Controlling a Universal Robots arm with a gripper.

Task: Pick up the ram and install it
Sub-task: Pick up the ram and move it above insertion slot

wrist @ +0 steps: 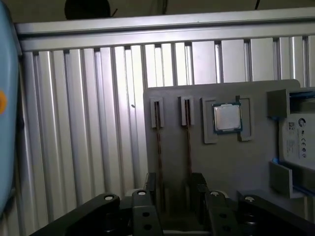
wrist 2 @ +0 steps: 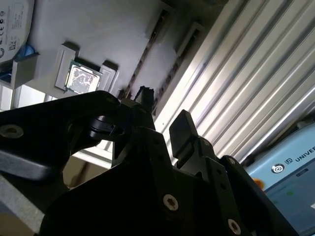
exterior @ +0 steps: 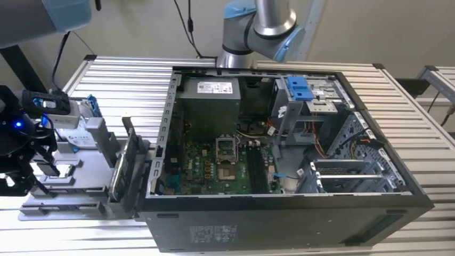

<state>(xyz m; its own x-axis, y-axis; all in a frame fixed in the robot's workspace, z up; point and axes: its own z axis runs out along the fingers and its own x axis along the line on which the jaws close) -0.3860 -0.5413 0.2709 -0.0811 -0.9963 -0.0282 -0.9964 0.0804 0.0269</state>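
Matt grey, seemingly plastic holder [wrist: 221,162]; the chip [wrist: 227,118] in it gleams metallic; the table [wrist: 88,123] beneath it is ribbed, bright metal.

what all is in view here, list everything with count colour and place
ram: two, dark, upright in the holder's slots
cpu chip: one, silver, in a holder recess beside the ram
hard drive: one, silver in a blue frame, on the holder past the cpu chip
holder: one, grey, on the table at the exterior view's left of the case
computer case: one, black, open, mid-table
table: one, silver slats
arm: one, silver and blue, behind the case
gripper: one, black, open, over the holder by the ram
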